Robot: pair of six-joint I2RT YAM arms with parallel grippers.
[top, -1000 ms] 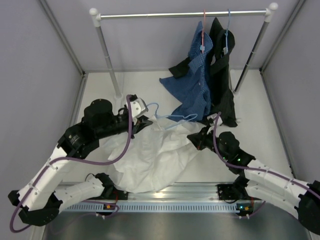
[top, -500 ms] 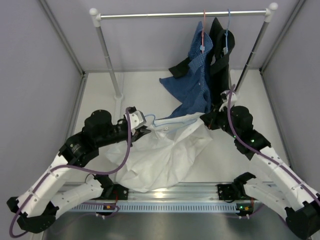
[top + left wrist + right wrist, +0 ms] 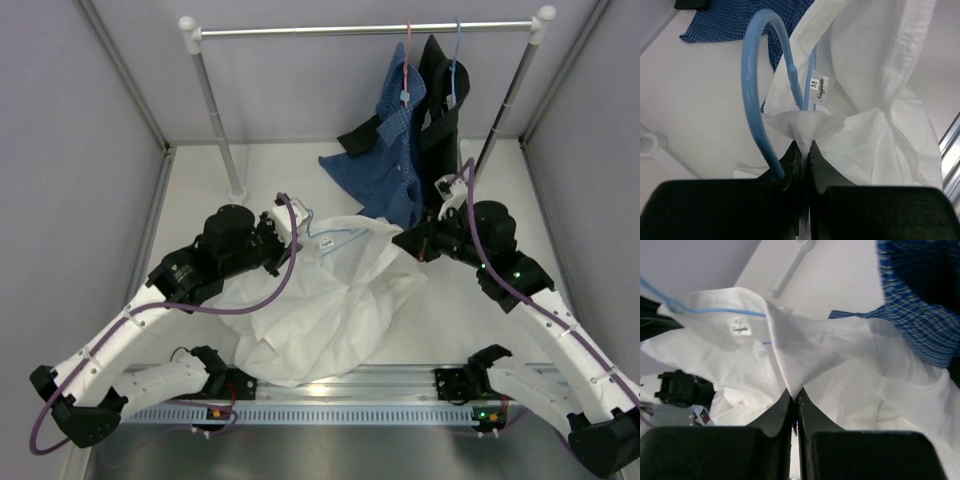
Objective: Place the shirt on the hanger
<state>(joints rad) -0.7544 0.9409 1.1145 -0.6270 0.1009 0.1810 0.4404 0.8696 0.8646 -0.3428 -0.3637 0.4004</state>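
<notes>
Left end effector pinches shirt around hanger.

Left arm and right arm of white tubular links and bulky black joint housings, a purple cable looping along each, small green lights on the right arm, left gripper and right gripper with blocky matte-black fingers
</notes>
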